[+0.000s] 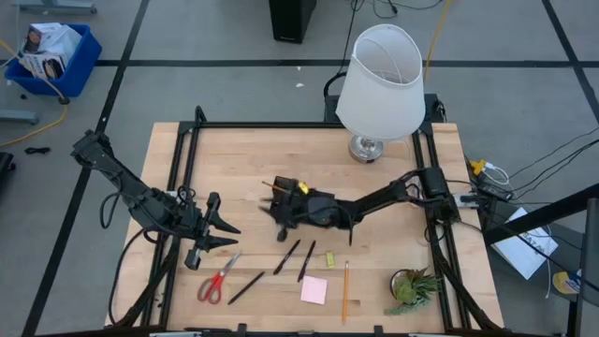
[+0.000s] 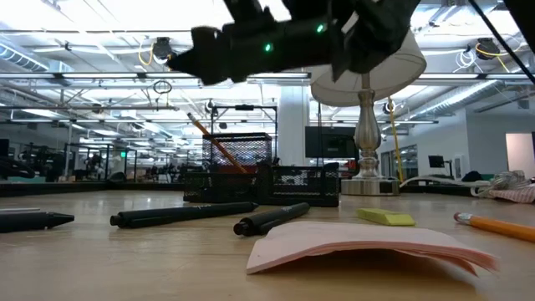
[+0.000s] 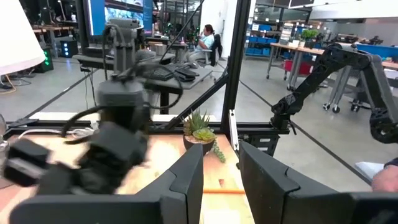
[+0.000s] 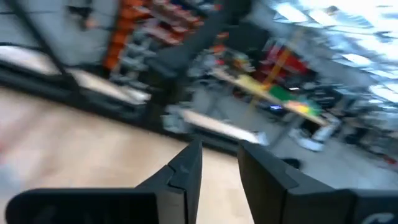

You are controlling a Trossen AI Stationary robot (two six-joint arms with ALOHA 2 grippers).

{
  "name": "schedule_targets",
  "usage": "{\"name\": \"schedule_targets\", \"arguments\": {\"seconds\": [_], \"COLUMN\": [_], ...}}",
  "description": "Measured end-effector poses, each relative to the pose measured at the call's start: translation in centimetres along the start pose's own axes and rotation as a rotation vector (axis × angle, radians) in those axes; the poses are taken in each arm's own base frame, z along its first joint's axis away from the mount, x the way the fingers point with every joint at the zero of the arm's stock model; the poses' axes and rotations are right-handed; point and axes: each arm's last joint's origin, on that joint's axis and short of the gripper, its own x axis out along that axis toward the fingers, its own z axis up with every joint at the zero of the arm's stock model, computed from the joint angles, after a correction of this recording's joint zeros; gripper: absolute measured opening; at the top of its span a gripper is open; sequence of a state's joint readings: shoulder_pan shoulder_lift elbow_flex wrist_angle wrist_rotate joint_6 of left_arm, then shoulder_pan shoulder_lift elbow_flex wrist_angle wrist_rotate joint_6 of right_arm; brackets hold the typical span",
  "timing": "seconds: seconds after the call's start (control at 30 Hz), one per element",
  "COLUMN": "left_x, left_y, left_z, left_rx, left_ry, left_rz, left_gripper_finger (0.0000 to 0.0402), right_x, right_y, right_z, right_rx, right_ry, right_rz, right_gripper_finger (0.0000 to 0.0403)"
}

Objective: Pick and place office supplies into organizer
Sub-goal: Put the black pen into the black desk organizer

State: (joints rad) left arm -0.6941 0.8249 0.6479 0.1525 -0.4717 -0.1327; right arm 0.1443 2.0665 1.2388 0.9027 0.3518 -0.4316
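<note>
High view: right gripper (image 1: 279, 217) above the organizer (image 1: 284, 194) at the table's (image 1: 234, 150) middle; left gripper (image 1: 225, 234) waits near the left edge; scissors (image 1: 217, 280), pens (image 1: 296, 256), sticky pad (image 1: 314, 289) by the front edge.
Low view: pencil (image 2: 216, 142) stands in organizer.
Wrist views: both grippers' fingers parted, empty.

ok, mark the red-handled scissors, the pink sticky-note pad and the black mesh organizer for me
red-handled scissors (image 1: 215, 282): high view, near the pivot above the handles
pink square sticky-note pad (image 1: 314, 290): high view, centre of the top sheet
black mesh organizer (image 2: 238, 159): low view, mesh wall of the taller section
</note>
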Motion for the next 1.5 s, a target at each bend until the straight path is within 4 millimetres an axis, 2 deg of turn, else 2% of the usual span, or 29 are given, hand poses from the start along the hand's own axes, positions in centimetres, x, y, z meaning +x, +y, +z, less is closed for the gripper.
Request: {"name": "schedule_targets", "arguments": {"seconds": [0.2, 0.33, 0.43, 0.5, 0.7, 0.83, 0.93, 1.03, 1.23, 1.3, 1.5], "left_x": [0.0, 0.0, 0.0, 0.0, 0.0, 0.0, 0.0, 0.0, 0.0, 0.1, 0.3], "left_y": [0.0, 0.0, 0.0, 0.0, 0.0, 0.0, 0.0, 0.0, 0.0, 0.0, 0.1], "left_z": [0.0, 0.0, -0.1, -0.2, -0.3, -0.3, -0.2, -0.2, -0.2, -0.3, -0.4], "left_rx": [0.003, -0.008, -0.018, -0.015, -0.021, -0.023, -0.036, -0.043, -0.040, -0.037, -0.031], "left_ry": [-0.001, 0.000, 0.005, 0.017, 0.025, 0.025, 0.021, 0.020, 0.020, 0.022, 0.026], "left_rz": [0.000, 0.000, 0.001, 0.002, 0.003, 0.003, 0.003, 0.003, 0.003, 0.004, 0.028], "left_gripper_finger": [0.0106, 0.0106, 0.0106, 0.0106, 0.0106, 0.0106, 0.0106, 0.0106, 0.0106, 0.0106, 0.0106], "right_x": [-1.4, -2.5, -3.7, -5.0, -10.1, -12.6, -13.9, -14.9, -17.2, -18.2, -21.4], "right_y": [2.2, 2.0, 1.5, 1.2, 1.0, 1.4, 2.1, 3.1, 5.3, 5.6, 4.0], "right_z": [1.0, 3.6, 5.3, 5.7, 7.3, 7.8, 8.2, 8.6, 10.7, 10.6, 8.6], "right_rx": [0.001, -0.015, 0.019, 0.079, 0.436, 0.563, 0.592, 0.586, 0.443, 0.424, 0.579], "right_ry": [0.073, 0.033, 0.101, 0.225, 0.553, 0.640, 0.680, 0.680, 0.539, 0.521, 0.489], "right_rz": [0.142, 0.151, 0.168, 0.169, 0.059, -0.036, -0.035, 0.005, 0.035, 0.040, 0.019], "right_gripper_finger": [0.0099, 0.0099, 0.0099, 0.0099, 0.0095, 0.0085, 0.0077, 0.0071, 0.0066, 0.0068, 0.0076]}}
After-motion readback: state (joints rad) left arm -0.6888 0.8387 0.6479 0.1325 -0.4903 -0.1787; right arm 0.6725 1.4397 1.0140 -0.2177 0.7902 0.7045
